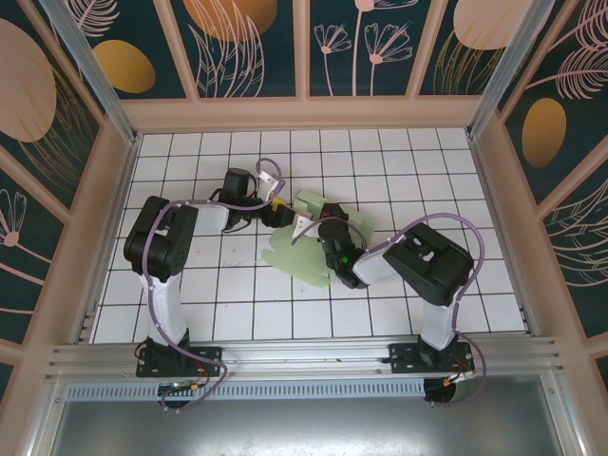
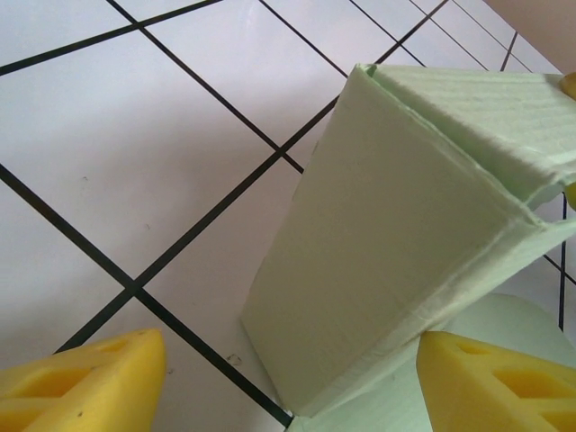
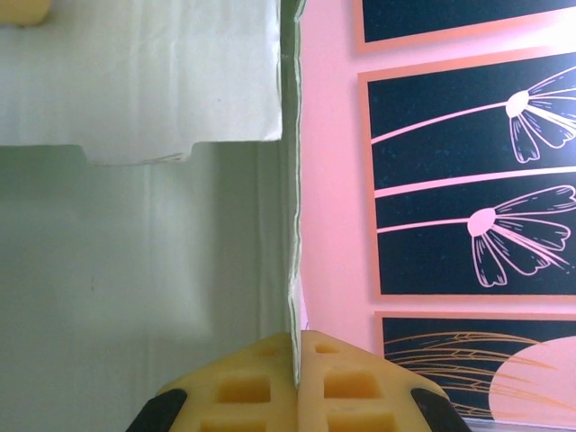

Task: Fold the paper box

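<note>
A: Quick, where's the thing?
B: The pale mint-green thin-card paper box [image 1: 300, 256] is lying about mid-way across the white tiled surface [image 1: 190, 152], half formed. One rounded flap is lying flat toward the arms, and one raised panel [image 2: 387, 225] is standing tilted.
A: End effectors?
B: The right end effector [image 3: 295, 364] is pinching fully closed on the thin edge of a card wall, which is running straight between its yellow pads [image 3: 243, 387]. The left end effector [image 2: 290, 351] is gaping wide around the raised panel. One finger is sitting just beside the card and the other is hanging clear over bare tile. I'm judging it's gripping nothing.
A: Step in hand?
B: It's looking like creasing that panel upright. Doing it well means the right one anchoring its wall without tugging and the left one pressing near the crease line, not mid-panel. Thin card is likely buckling otherwise.
A: Anything in the way?
B: Both wrists are crowding the same spot from above, so fingers bumping is the risk. The right arm is covering part of the sheet. The dark flower-patterned walls [image 1: 252, 47] and the metal rail [image 1: 304, 353] are standing well apart.
</note>
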You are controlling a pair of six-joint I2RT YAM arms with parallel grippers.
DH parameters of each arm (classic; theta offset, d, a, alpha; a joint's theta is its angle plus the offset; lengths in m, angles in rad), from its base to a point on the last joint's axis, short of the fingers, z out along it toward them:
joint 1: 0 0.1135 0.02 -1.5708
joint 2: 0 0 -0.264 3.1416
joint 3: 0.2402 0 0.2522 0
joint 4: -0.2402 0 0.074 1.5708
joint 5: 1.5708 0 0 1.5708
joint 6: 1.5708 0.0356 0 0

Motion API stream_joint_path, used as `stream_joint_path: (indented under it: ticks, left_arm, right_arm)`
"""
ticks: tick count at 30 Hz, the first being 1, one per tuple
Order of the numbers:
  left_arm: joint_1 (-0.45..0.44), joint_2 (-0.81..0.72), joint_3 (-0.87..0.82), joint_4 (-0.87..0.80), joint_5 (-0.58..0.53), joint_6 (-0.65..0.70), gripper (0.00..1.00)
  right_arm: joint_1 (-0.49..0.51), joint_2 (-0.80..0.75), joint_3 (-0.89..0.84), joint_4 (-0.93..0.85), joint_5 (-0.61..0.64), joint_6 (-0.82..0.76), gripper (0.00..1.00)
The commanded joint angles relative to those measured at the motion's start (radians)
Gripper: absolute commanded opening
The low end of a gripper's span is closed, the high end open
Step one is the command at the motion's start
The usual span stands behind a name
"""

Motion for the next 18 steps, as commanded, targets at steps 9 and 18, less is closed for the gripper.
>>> stream_joint_path:
  ticks: [9,18]
  left_arm:
    - [-0.008,0.014,-0.018,0.085,-0.012,-0.038,0.66]
    - [-0.019,-0.026,-0.131,0.255,-0.076,-0.073,0.59]
  right_arm:
    - [0.028,-0.017,0.045,-0.128,-0.046,0.082,0.00]
    - [0.035,0.007,0.066,-0.122,-0.026,0.077,0.00]
